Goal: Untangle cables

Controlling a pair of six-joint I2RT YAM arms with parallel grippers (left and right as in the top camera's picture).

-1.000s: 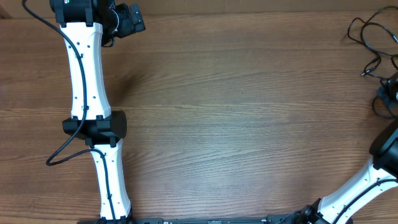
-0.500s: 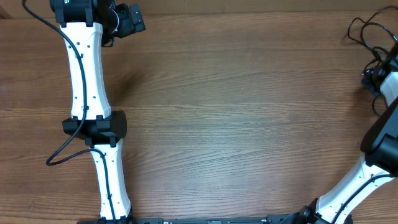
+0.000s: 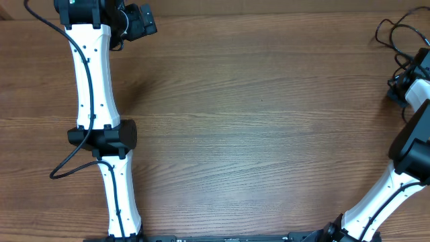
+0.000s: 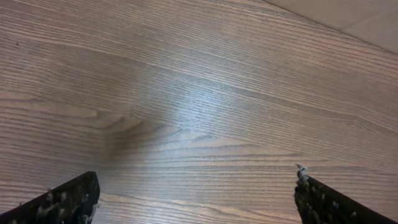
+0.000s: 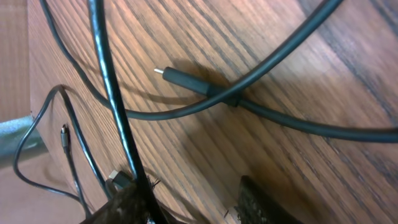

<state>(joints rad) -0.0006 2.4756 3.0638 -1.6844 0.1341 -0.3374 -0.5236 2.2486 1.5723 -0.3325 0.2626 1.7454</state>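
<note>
Overhead, right arm (image 3: 379, 205) bends over cables (image 5: 189, 81), right fingers (image 5: 261, 202) seemingly part-open; left fingers (image 4: 62, 202) gape wide.

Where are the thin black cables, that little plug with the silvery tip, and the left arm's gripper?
cables (image 3: 378, 30), overhead view, on the loop's left edge.
plug (image 5: 186, 81), right wrist view, on its black body behind the tip.
left gripper (image 4: 196, 186), left wrist view, midway between its open fingertips.

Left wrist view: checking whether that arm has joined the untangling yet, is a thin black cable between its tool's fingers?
No, the left tool stands open, and only brown wood-grain tabletop shows between its fingers.
</note>
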